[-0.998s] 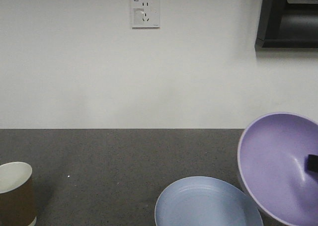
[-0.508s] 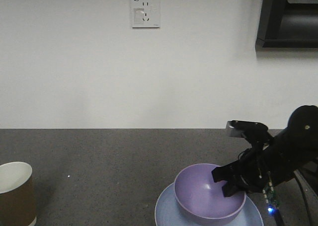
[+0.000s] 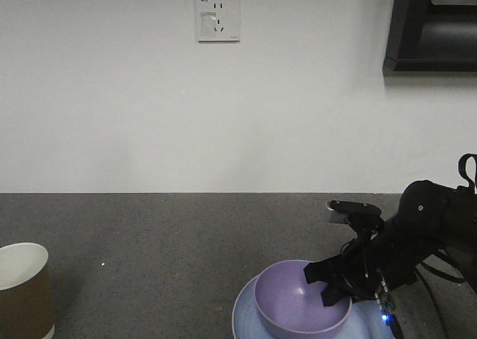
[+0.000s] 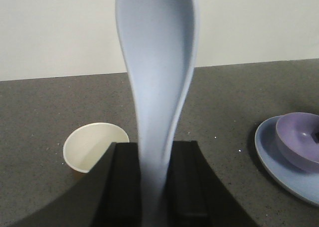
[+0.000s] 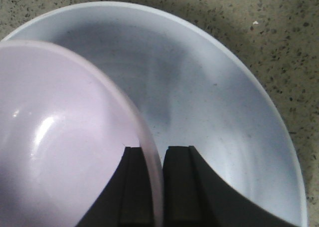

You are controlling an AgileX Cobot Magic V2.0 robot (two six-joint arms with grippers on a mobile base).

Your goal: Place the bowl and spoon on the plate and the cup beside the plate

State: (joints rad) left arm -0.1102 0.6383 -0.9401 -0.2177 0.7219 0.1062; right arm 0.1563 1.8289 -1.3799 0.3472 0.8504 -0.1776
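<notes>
You've got the plate (image 3: 241,314) near right on the counter (image 3: 149,242) with the bowl (image 3: 298,303) in it. Your right gripper (image 3: 335,291) is clamped on the bowl's right rim, likely to seat it. The cup (image 3: 22,287) stands empty at near left, well apart, and your left gripper (image 4: 152,187) pinches the spoon (image 4: 157,77) upright by its handle, ready for the plate.

A dark grey speckled countertop (image 3: 149,242) is seen across the lower part of the front view, and it is met at its far edge by a plain white wall (image 3: 112,115). A white power socket (image 3: 218,18) is mounted high on that wall (a small label on its face is too small to be read). A dark cabinet (image 3: 432,26) is hung at the upper right corner, cut off by the frame.
</notes>
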